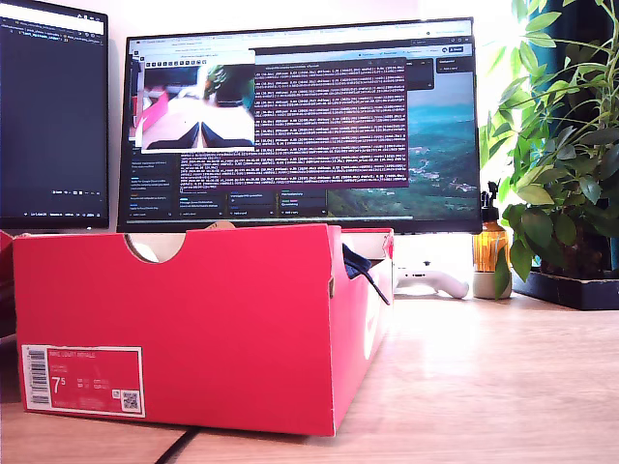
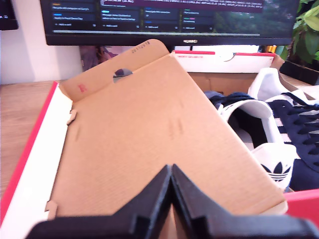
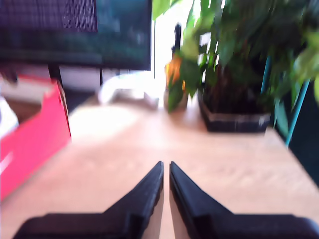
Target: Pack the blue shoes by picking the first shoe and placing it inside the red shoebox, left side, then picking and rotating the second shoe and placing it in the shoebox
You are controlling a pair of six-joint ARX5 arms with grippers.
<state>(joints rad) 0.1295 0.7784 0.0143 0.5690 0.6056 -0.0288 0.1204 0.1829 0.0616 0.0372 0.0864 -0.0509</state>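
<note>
My first claw point(image 2: 171, 172): jaws pressed together tip to tip, nothing between them; poised over the bare brown cardboard floor of the red shoebox point(image 2: 30, 144), above its unfilled part

Red shoebox point(image 1: 213, 319): open-topped, standing on the wooden desk point(image 1: 484, 387) towards the exterior view's left; white size label on the near end wall, half-round notch in that wall's top edge; a tabbed cardboard flap stands at the inner far end in the first wrist view

Blue shoes point(image 2: 286, 134): both inside the shoebox, side by side against one long wall, white soles and dark laces showing, a trefoil mark on one white heel; in the exterior view only a dark blue scrap point(image 1: 356, 263) shows over the rim at the box's far corner

My second claw point(image 3: 166, 172): jaws nearly together, a thin gap at the tips, holding nothing; over bare desk point(image 3: 214, 159), the shoebox wall point(image 3: 35, 134) off to one side; view blurred

Surroundings: two monitors point(image 1: 300, 126) behind the box; potted plant point(image 1: 561, 155) at the exterior view's right; amber bottle point(image 1: 489, 242) and a white controller point(image 1: 430, 280) beside it
</note>
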